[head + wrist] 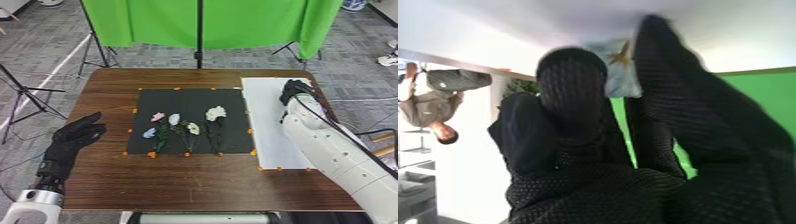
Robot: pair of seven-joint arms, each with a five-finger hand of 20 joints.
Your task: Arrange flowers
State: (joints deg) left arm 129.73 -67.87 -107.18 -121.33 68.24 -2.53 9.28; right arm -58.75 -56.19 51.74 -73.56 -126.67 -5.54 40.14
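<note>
Across the middle of the brown wooden counter (204, 192), a black mat (178, 100) is laid flat, with small orange pieces (152, 154) dotted round its border. Five flowers are spread on it, stems pointing towards the near edge: a blue flower (149, 133) on the left, then a pink flower (158, 116), a narrow white flower (174, 119), a cream flower (194, 129) and, on the right, a full white flower (216, 113). Just beside the mat, a long white sheet (266, 100) is placed.

The far right part of the sheet is overlapped by the right robot hand (297, 90), and its right side is crossed by the white arm (333, 155), along which dark cables are strung. A pale blue piece (622, 82) and green leaves (521, 86) are seen by that hand in the wrist view; whether it is clamped on them cannot be told. By the counter's left edge, well apart from the flowers, the left robot hand (78, 134) is held empty, its fingers loosely extended.

Behind the counter, a green curtain (151, 22) is hung, fronted by a black pole (200, 30). On the left, black tripods (93, 45) are stood on the grey floor (160, 56).
</note>
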